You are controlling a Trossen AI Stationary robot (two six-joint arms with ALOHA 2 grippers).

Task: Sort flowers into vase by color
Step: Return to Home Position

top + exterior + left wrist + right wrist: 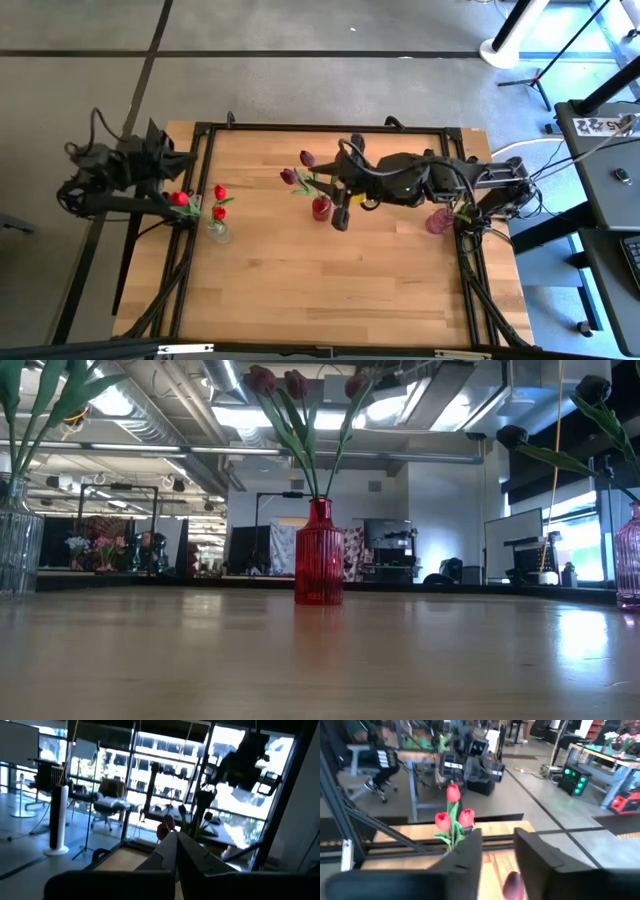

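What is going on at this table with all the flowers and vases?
A two-armed robot is sorting fake tulips into vases by colour. Neither gripper holds anything now. The right gripper hangs open over the table, beside the red vase of maroon tulips. The left gripper is shut at the left edge, near the clear vase of red tulips. A pink vase stands at the right.

Pale wooden plank worktop (300, 290), black metal frame (320, 127) along its edges, grey floor (300, 30), white round stand base (505, 50) beyond its far right corner.
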